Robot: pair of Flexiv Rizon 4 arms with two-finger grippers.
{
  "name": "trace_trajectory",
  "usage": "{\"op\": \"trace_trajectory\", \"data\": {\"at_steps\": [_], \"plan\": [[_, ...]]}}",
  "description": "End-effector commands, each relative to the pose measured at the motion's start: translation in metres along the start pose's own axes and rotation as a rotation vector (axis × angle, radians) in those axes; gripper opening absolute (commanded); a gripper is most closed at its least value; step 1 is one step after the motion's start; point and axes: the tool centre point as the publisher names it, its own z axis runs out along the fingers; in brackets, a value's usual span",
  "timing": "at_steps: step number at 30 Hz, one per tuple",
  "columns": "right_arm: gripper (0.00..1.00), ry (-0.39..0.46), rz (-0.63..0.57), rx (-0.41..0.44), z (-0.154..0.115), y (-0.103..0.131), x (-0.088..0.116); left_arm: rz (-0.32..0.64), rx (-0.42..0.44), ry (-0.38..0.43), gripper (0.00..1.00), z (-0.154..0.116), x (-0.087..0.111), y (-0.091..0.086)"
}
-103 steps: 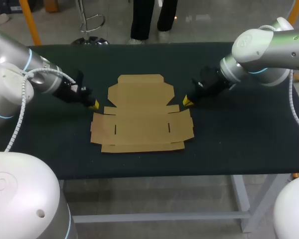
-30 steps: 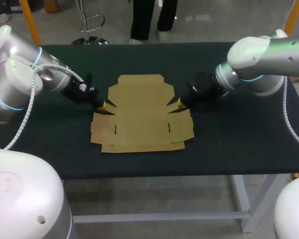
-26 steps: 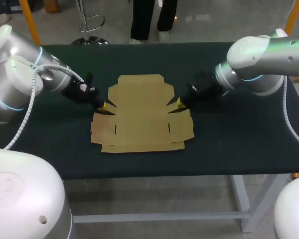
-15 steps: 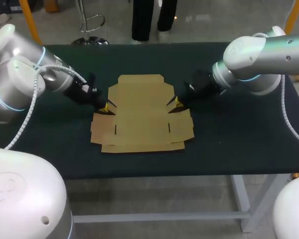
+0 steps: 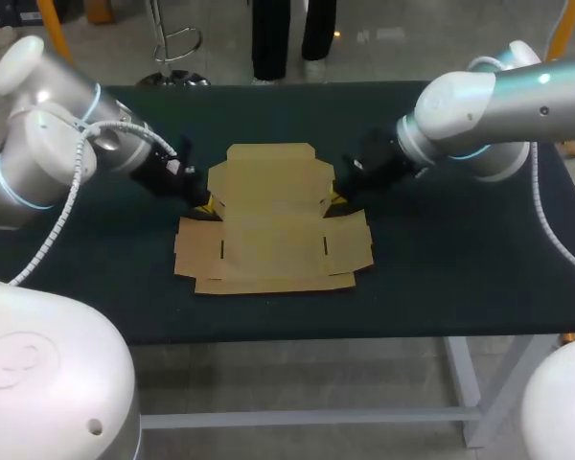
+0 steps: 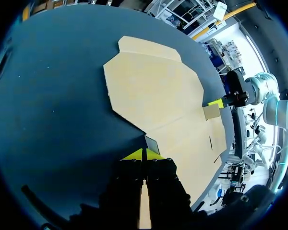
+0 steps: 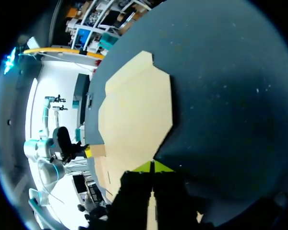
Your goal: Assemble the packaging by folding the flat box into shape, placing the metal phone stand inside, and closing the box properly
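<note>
A flat brown cardboard box (image 5: 268, 225) lies unfolded in the middle of the dark table (image 5: 460, 268). My left gripper (image 5: 203, 201) is shut, its yellow tips at the box's left edge, where a small side flap (image 6: 151, 144) stands up just ahead of the tips (image 6: 143, 154). My right gripper (image 5: 337, 198) is shut too, its tips at the box's right edge. The left wrist view shows that gripper (image 6: 216, 102) across the cardboard (image 6: 158, 91), against another raised flap (image 6: 211, 111). In the right wrist view the shut tips (image 7: 152, 166) touch the cardboard (image 7: 134, 115). No metal phone stand is in view.
Bare dark tabletop surrounds the box on all sides, with wide strips at the far left, the far right (image 5: 498, 230) and along the front edge (image 5: 287, 321).
Both grippers have moved inward from the sides to the box's edges. The small side flaps at the box's middle have been pushed up off the table.
</note>
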Motion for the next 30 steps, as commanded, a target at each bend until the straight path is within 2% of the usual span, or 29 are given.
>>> {"op": "trace_trajectory", "data": {"at_steps": [1,30], "plan": [[0.00,-0.018,0.004,-0.006,0.001,-0.003,0.004,0.002,0.000,-0.024,0.00,-0.001,0.008,0.002],[0.00,-0.095,0.003,0.002,0.008,-0.001,0.015,0.043,-0.031,-0.074,0.00,0.014,0.027,-0.005]]}}
